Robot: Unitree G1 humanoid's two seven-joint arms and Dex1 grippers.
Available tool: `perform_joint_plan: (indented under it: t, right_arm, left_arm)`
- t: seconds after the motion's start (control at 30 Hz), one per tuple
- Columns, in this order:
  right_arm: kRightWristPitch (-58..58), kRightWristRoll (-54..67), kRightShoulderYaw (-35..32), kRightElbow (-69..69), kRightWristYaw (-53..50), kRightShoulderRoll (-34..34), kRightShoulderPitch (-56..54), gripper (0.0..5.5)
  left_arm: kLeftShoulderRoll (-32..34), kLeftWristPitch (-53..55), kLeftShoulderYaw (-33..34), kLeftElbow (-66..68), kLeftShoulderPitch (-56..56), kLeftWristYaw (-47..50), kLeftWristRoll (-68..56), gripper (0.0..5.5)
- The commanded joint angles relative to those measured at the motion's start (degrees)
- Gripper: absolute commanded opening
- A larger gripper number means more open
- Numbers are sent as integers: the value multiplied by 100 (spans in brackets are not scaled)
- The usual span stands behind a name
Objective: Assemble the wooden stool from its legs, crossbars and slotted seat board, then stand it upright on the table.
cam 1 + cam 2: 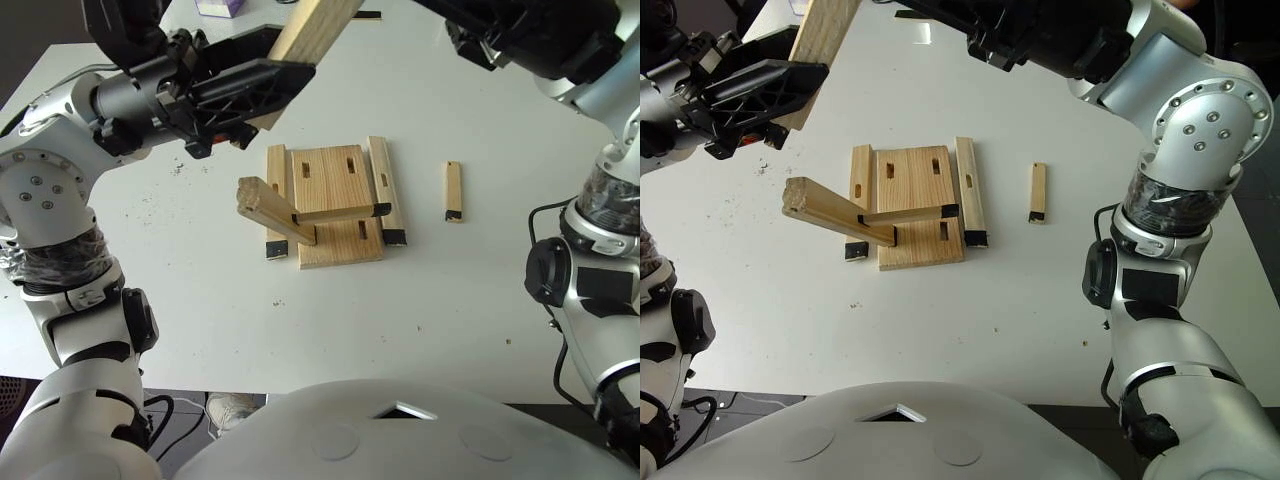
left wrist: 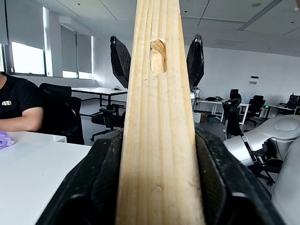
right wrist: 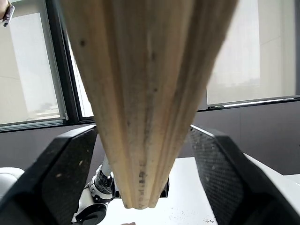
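White and smooth, the worktop (image 1: 180, 300) carries the stool parts near its middle, with a scatter of dark specks (image 1: 150, 205) toward its left side. Above its far left, the left gripper (image 1: 290, 75) has its black fingers (image 2: 121, 58) closed onto the flat faces of a pale wooden leg (image 1: 318, 25), which it holds up off the surface at a slant. That leg has a ribbed grain and a small oval mortise cut near its far end. The right gripper (image 3: 145, 180) is up past the far edge. Its wide, stippled black fingers (image 3: 70, 168) sit on either side of a ribbed wooden bar (image 3: 140, 93) and close in against its sides, and the bar's blunt end pokes out between them. Down on the worktop the slotted seat board (image 1: 330, 185) lies flat, a squarish plank with short rectangular slots. One flat leg (image 1: 275, 170) lies along its left edge and another (image 1: 385, 185) along its right, both with black feet. A chunky leg (image 1: 270, 205) stands up from the board, with a thinner crossbar (image 1: 340, 212) jutting from it above the board, and the leg's free end tilts upward. A short crossbar with a black tip (image 1: 453, 190) lies apart to the right.
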Motion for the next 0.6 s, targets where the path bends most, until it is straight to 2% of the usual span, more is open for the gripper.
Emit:
perform_joint_plan:
  t: [0.03,0.1,0.43,0.6]
  right_arm:
    - [45,68,80,30,-22,-2,-171,352]
    - [22,47,112,35,6,-14,-183,352]
    - [-18,-19,244,-90,47,-43,-182,203]
    - [-53,-67,245,-175,68,-102,-99,202]
  left_arm:
    - [155,-76,-48,-32,111,-139,69,203]
    - [172,-101,-59,-11,127,-178,97,203]
    - [294,-204,-142,-30,207,-420,227,203]
    - [371,-270,-187,22,205,-497,333,203]
